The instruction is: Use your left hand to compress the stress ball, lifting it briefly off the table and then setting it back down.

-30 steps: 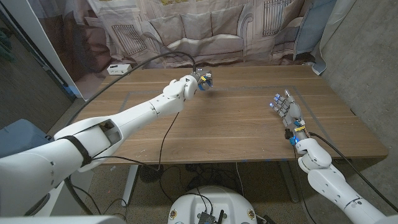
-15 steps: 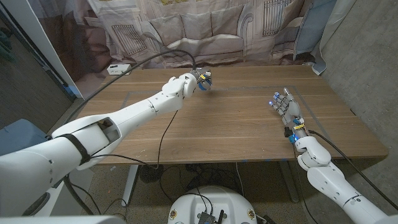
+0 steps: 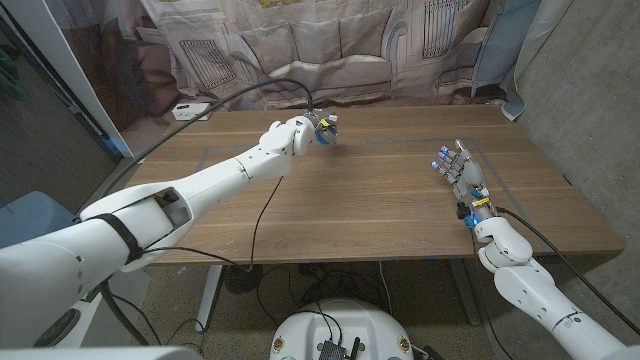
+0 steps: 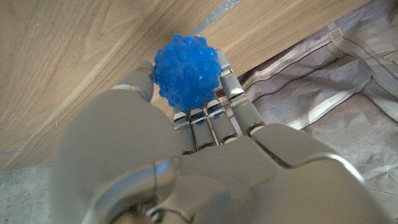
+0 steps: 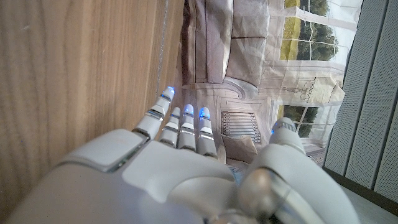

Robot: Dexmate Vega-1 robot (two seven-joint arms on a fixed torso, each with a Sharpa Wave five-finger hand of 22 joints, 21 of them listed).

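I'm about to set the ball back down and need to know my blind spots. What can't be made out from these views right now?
- Exactly how high the stress ball is off the table: in the head view the left hand partly covers it and it is tiny; the left wrist view doesn't show the height beneath it.
- How hard the ball is squeezed: the fingers hide its underside.
- The right hand's back: the right wrist view shows its palm side.

Bare table (image 3: 380, 200) lies between both hands.

The ball (image 4: 185, 71) looks bumpy, soft and rubbery. The table (image 3: 380, 200) is smooth matt wood. The left hand (image 4: 205, 155) and right hand (image 5: 186, 168) are smooth, shiny plastic. The curtain (image 3: 330, 50) is cloth.
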